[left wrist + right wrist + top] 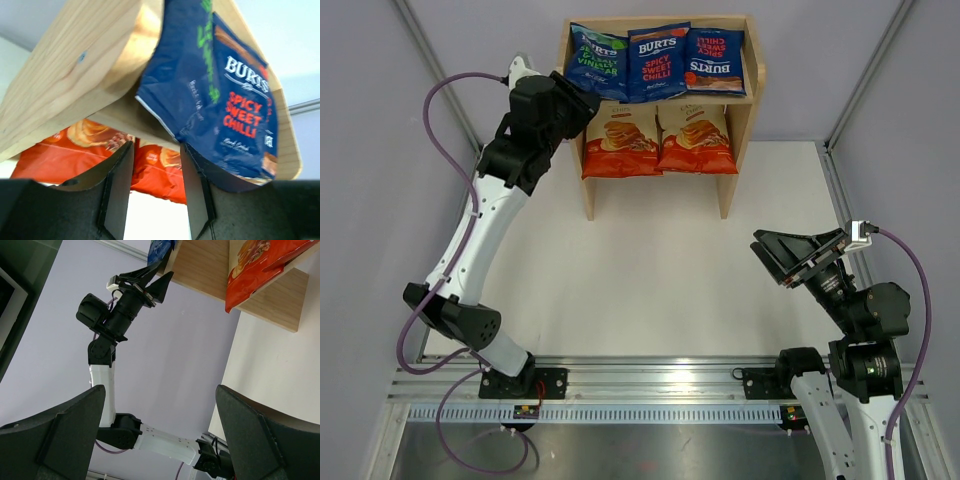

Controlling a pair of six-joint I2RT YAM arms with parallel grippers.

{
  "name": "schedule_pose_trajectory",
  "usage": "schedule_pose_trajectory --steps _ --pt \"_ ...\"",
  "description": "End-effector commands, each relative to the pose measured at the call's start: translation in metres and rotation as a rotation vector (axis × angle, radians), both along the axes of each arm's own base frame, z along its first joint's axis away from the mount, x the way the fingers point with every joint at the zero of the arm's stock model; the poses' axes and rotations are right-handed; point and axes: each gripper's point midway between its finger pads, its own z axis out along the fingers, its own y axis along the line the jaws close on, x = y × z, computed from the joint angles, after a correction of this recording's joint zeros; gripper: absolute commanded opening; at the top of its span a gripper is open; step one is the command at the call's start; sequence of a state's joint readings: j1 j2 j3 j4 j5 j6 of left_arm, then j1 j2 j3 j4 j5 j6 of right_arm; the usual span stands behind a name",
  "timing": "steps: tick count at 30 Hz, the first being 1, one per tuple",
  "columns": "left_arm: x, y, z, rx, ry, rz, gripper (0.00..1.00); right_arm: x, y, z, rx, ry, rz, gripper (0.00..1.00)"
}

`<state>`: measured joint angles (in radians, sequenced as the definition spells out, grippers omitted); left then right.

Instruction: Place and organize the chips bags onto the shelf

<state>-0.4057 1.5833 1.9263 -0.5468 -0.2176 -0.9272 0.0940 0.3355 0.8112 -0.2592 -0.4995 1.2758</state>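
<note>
The wooden shelf (730,180) stands at the far middle of the table. Three blue BURTS bags lean on its top tier: the green-lettered one (598,62), a middle one (658,62) and a right one (715,60). Two orange-red bags (620,140) (695,140) stand on the lower tier. My left gripper (586,100) is open and empty at the shelf's top left corner, beside the green-lettered bag (185,75). In the left wrist view the gripper (156,150) holds nothing. My right gripper (790,255) is open and empty, well back at the near right.
Grey walls enclose the table on the left, back and right. A metal rail (640,385) runs along the near edge by the arm bases. The right wrist view shows the left arm (120,315), the shelf's side (200,265) and an orange-red bag (255,265).
</note>
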Motion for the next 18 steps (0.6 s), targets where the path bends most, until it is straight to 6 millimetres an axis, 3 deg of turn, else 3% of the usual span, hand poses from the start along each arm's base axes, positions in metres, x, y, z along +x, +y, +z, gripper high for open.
schedule_pose_trajectory --steps 1,4,9,10,11,12,13,14,15,16,17,18 --pt "-0.007 0.011 -0.005 0.036 0.016 0.012 0.46 -0.008 0.004 0.011 0.002 -0.047 0.032 0.99" --pt "-0.009 0.011 -0.006 0.033 0.013 -0.005 0.5 -0.008 0.004 0.01 -0.006 -0.047 0.034 0.99" --pt "-0.031 0.018 0.008 0.081 -0.03 -0.034 0.82 -0.002 0.009 0.003 -0.161 -0.12 0.049 0.99" --pt "-0.046 0.024 0.02 0.108 -0.065 -0.045 0.87 0.009 0.01 -0.008 -0.286 -0.129 0.051 0.99" --pt "-0.053 0.027 0.02 0.133 -0.071 -0.059 0.99 0.015 0.01 -0.016 -0.364 -0.126 0.058 0.99" --pt "-0.061 0.029 0.013 0.164 -0.061 -0.073 0.99 0.033 0.009 -0.034 -0.451 -0.078 0.059 0.99" --pt "-0.078 0.035 0.02 0.216 -0.094 -0.091 0.99 0.037 -0.001 -0.053 -0.6 -0.05 0.041 1.0" --pt "-0.09 0.04 0.015 0.253 -0.084 -0.098 0.99 0.046 -0.012 -0.067 -0.667 0.004 -0.003 1.0" --pt "-0.096 0.044 -0.008 0.297 -0.044 -0.112 0.99 0.065 -0.033 -0.083 -0.746 0.085 -0.112 0.99" --pt "-0.105 0.046 -0.018 0.349 -0.039 -0.142 0.99 0.069 -0.045 -0.098 -0.832 0.111 -0.144 0.99" --pt "-0.127 0.054 -0.017 0.366 -0.059 -0.155 0.99 0.073 -0.053 -0.105 -0.871 0.132 -0.179 0.99" --pt "-0.136 0.056 -0.028 0.39 -0.051 -0.178 0.99 0.079 -0.068 -0.109 -0.913 0.16 -0.253 0.99"
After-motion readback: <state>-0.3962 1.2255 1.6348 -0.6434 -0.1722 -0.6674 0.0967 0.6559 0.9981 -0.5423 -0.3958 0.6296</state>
